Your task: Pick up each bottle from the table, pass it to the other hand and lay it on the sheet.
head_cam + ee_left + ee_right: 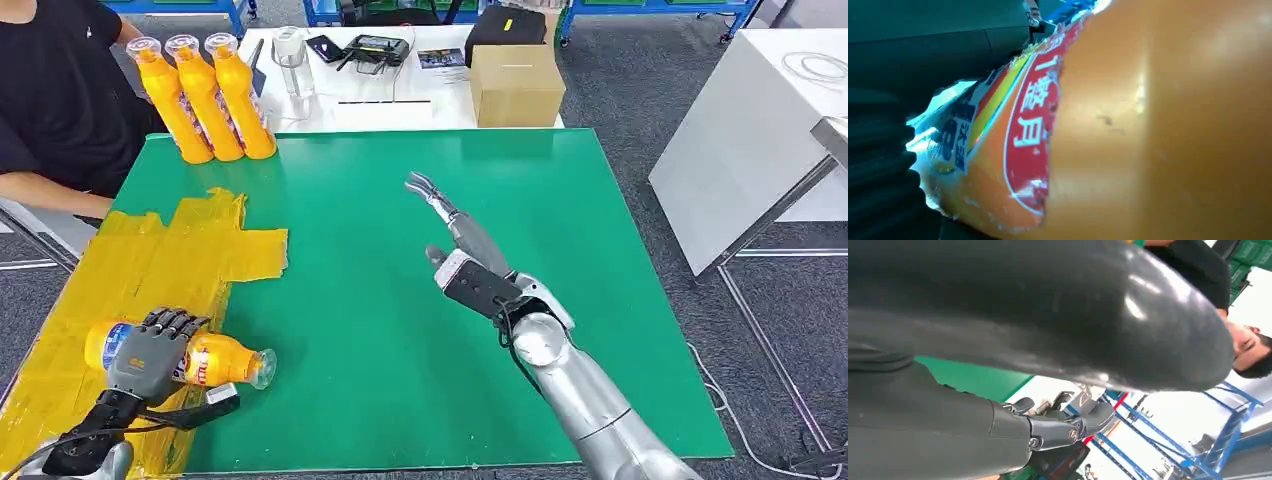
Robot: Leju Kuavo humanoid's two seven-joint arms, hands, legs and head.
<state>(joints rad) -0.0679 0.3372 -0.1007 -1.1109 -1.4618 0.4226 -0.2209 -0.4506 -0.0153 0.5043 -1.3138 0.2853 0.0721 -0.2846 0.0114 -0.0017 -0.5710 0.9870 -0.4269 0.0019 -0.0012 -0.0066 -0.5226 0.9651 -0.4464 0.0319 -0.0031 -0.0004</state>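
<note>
The left hand (150, 352) rests open over a smooth, probably slippery orange bottle (225, 361) at its labelled middle, beneath its fingers on the yellow sheet (150, 255), while the right hand (462, 245) hovers open.

Grey carpet (640, 90) is running under everything around my green surface (400, 300). Behind it a white table (390, 95) is carrying a cardboard box (516, 85). Blue metal racks (650, 8) are lining the far side, and another white table (760, 140) is standing at my right.

Glossy plastic bottle (215, 360), crinkled sheet (160, 260)
</note>
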